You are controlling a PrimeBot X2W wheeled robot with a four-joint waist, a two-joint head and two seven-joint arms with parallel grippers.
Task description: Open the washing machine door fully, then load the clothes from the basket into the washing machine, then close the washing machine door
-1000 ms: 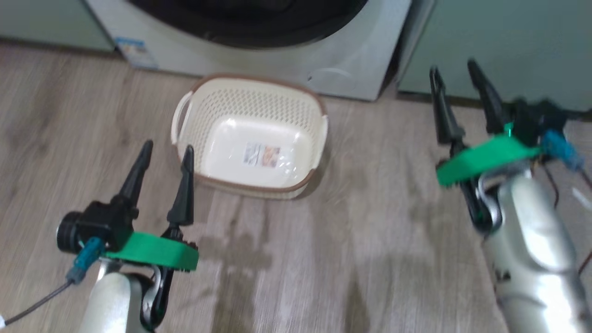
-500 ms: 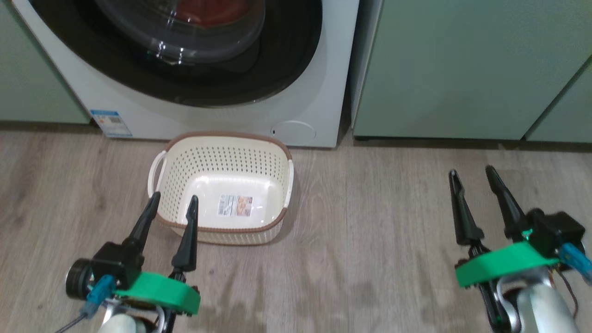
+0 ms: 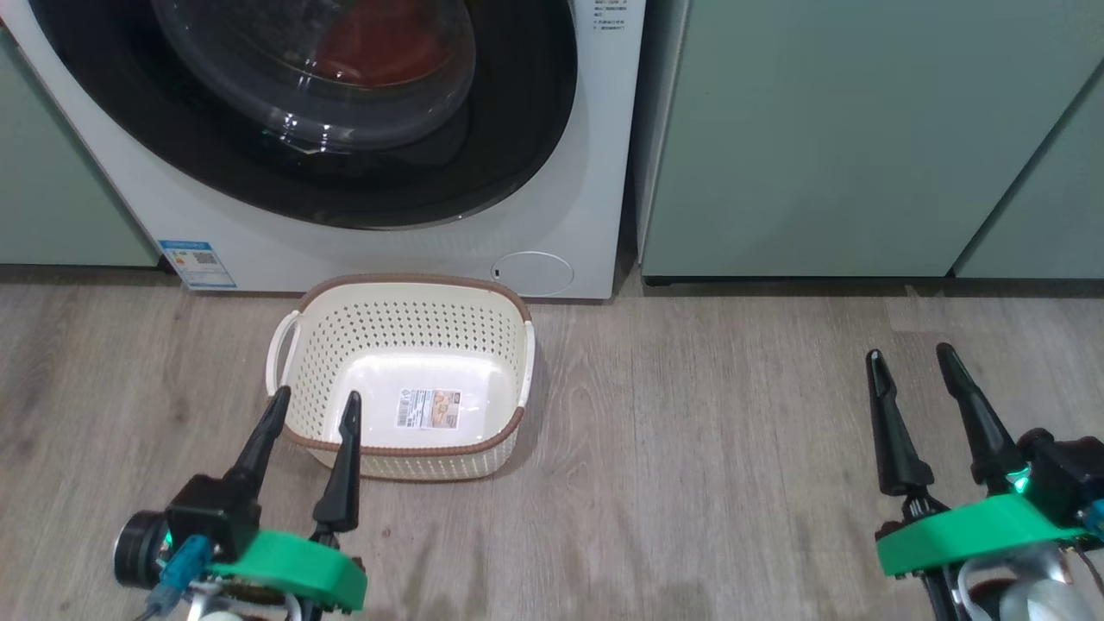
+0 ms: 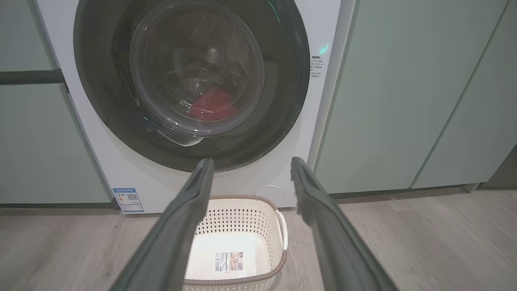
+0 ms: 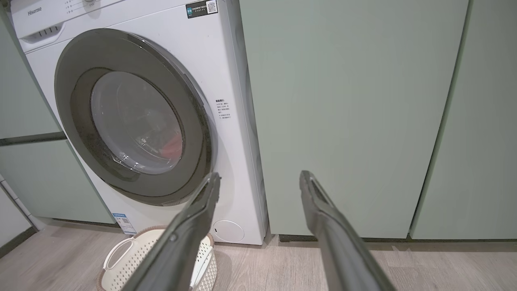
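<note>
Wooden floor (image 3: pixel 690 448) lies under us. Our left gripper (image 3: pixel 317 395) is spread wide and holds nothing, near the empty basket (image 3: pixel 405 283). Red clothes (image 3: pixel 379 43) sit inside the washing machine (image 3: pixel 595 172), behind its closed door (image 3: pixel 517 129). Our right gripper (image 3: pixel 909 351) is wide and empty too. We think the job looks unfinished.

Our left gripper (image 3: pixel 317 395) and right gripper (image 3: pixel 909 351) each bear two long, black, tapering fingers (image 3: pixel 257 450) set on a bright green curved bracket (image 3: pixel 297 571). At nine o'clock of the left bracket sits a black, round-ended camera housing (image 3: pixel 142 545) with a blue plug (image 3: pixel 175 562) and a thin grey cable (image 3: pixel 151 604). Silvery metal (image 3: pixel 1031 597) gleams at six o'clock of the right bracket.
</note>
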